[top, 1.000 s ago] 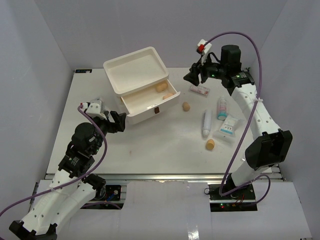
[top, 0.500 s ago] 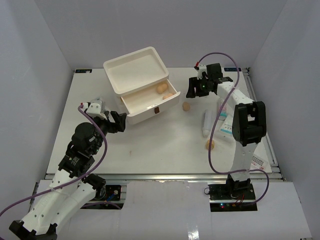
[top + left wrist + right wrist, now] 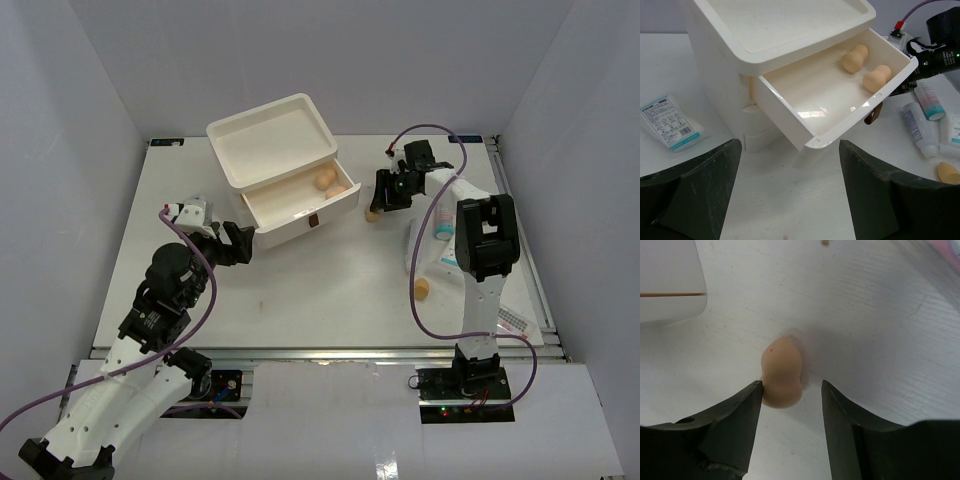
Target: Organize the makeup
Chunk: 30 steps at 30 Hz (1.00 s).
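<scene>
From above, the right gripper (image 3: 383,197) hangs over a tan sponge (image 3: 372,213) on the table (image 3: 320,290) beside the open drawer (image 3: 285,228); the left wrist view shows the left gripper (image 3: 790,145) spread wide, empty, facing that drawer holding two sponges (image 3: 855,58); the right wrist view shows parted fingers (image 3: 730,430) straddling the tan sponge, unclenched.

1. I'm driving this from afar, and the place looks like a robotics lab test cell, not a home or a shop.
2. Plain pale walls (image 3: 70,100) box in the white table (image 3: 300,290) on its left, right and far sides.
3. The left arm (image 3: 160,290) and right arm (image 3: 480,250) are bolted by an aluminium rail (image 3: 330,353) at the near edge.
4. Purple cables (image 3: 428,127) loop in the open along both arms.
</scene>
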### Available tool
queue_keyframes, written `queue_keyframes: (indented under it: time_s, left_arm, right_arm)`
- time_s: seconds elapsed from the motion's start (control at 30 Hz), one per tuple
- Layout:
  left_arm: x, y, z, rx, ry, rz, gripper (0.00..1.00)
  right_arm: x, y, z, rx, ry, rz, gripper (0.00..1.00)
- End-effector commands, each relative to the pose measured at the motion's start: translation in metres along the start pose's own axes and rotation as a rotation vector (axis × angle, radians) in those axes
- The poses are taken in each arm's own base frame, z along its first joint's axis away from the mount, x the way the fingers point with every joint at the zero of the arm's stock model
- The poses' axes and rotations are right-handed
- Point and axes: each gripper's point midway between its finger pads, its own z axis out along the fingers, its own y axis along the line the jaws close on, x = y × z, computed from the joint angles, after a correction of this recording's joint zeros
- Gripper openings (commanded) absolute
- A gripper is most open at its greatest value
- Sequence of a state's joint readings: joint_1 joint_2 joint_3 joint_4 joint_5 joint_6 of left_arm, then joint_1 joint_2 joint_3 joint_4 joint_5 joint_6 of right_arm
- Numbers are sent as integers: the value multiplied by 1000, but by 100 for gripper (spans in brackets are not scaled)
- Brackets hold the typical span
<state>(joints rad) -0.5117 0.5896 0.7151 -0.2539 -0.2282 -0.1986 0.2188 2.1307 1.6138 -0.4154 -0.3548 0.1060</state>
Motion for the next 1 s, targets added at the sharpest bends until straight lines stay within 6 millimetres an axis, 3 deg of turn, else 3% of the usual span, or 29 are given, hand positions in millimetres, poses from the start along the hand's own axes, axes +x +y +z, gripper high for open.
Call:
queue_keyframes:
  time_s: [0.0,0.17,0.23,0.43,0.63,0.73,0.87,0.97]
  left_arm:
    - [-4,-1,0,7,-12,5,90]
    - [-4,-1,0,9,-13,3,90]
    - [-4,-1,0,9,-13,3,90]
    - [-5,-1,-1,11,-15,2,90]
    - [-6,-2,-2,17,-21,1,90]
    - [-6,-3,-2,22,-21,1,90]
    - [-7,-4,-3,28,-22,-1,90]
    - [-6,-4,-3,29,-21,-1,90]
  right_arm:
    - [7,8,10,-50,25,41,57]
    - [13,8,13,-62,40,49,47]
    - [13,9,12,-64,40,47,33]
    - [-1,15,-10,-73,-11,8,10]
    - [-29,22,-70,-15,-162,-136,8]
    - [-49,31,-110,37,-283,-246,8]
    - [-81,57,-172,65,-447,-380,8]
    - [-94,98,-203,-31,-528,-499,8]
